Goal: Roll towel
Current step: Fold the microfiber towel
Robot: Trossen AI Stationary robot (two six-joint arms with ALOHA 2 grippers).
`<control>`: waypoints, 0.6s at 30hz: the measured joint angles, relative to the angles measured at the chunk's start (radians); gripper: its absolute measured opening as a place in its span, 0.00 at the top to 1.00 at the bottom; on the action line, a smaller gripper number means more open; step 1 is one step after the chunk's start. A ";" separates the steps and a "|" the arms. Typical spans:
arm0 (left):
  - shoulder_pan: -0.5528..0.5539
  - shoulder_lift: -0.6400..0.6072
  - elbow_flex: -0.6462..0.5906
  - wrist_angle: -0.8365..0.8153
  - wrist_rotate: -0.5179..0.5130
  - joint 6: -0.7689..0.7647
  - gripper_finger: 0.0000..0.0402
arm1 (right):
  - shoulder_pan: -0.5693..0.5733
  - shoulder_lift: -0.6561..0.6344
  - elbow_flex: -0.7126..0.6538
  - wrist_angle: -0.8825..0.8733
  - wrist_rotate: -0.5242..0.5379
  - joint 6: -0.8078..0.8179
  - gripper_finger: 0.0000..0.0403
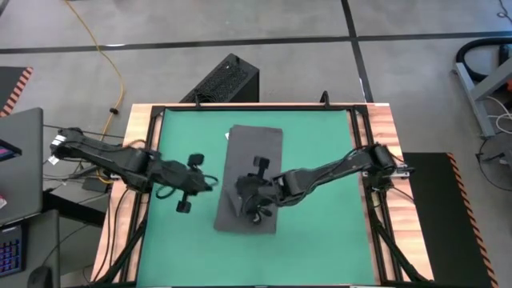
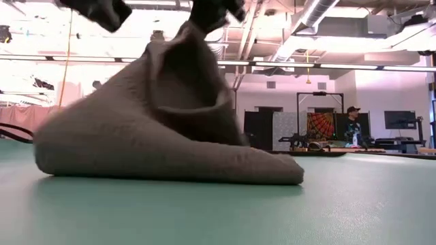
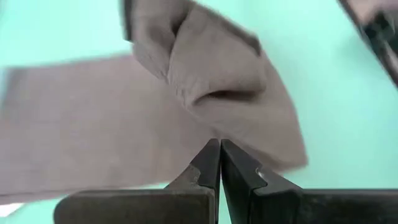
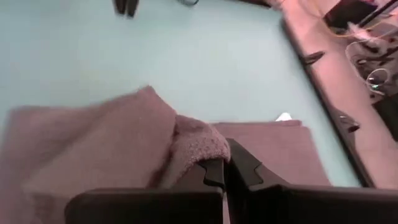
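Note:
The dark grey towel [image 1: 254,160] lies lengthwise on the green mat [image 1: 328,144], with its small white tag [image 4: 284,116] at the far end. Its near part is drawn up into a peak [image 2: 184,54], and the rest lies flat on the mat. My right gripper [image 1: 246,197] is above that near part, shut on the cloth, and appears at the top of the low view [image 2: 214,8]. My left gripper [image 1: 211,186] hovers just left of the towel, shut and empty [image 3: 219,149]. My right gripper pinches a bunched fold of the towel [image 4: 198,144] between its two fingers, coming from above and slanting down from the table's right. How many layers it has, I cannot tell. The cloth rises to the fingers like a tent, and its lower edges [image 2: 170,170] rest on the mat.
A black box [image 1: 226,80] stands beyond the table's far edge. Wooden borders [image 1: 376,128] run along the mat's sides. A laptop [image 1: 20,160] sits off the table's left. A person [image 2: 352,122] is far off in the room behind.

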 joint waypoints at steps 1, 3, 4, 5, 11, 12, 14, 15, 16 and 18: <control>0.000 -0.020 0.009 0.006 -0.016 -0.003 1.00 | 0.004 -0.018 0.000 -0.009 0.010 0.001 0.97; 0.001 -0.049 0.013 0.037 -0.028 -0.007 1.00 | 0.008 -0.045 0.000 -0.015 0.013 0.001 0.97; 0.001 -0.055 0.013 0.044 -0.031 0.001 1.00 | 0.009 -0.052 0.001 -0.009 0.013 0.001 0.97; 0.003 -0.056 0.013 0.044 -0.035 0.021 1.00 | 0.009 -0.056 0.002 -0.009 0.011 0.001 0.97; 0.006 0.023 0.012 0.087 -0.019 0.147 0.96 | 0.005 -0.003 0.000 0.004 -0.031 0.006 0.97; 0.003 0.046 0.012 0.090 0.006 0.165 0.94 | 0.005 0.009 0.000 0.009 -0.045 0.012 0.97; 0.002 0.091 0.011 0.086 0.032 0.174 0.89 | 0.006 0.029 0.000 0.003 -0.055 0.019 0.97; 0.002 0.108 0.011 0.070 0.041 0.169 0.86 | 0.008 0.040 0.000 0.009 -0.064 0.020 0.97; 0.003 0.125 0.011 0.048 0.048 0.159 0.83 | 0.011 0.043 0.000 0.008 -0.070 0.020 0.97; 0.007 0.160 0.011 0.031 0.080 0.133 0.76 | 0.019 0.044 -0.001 0.001 -0.073 0.019 0.97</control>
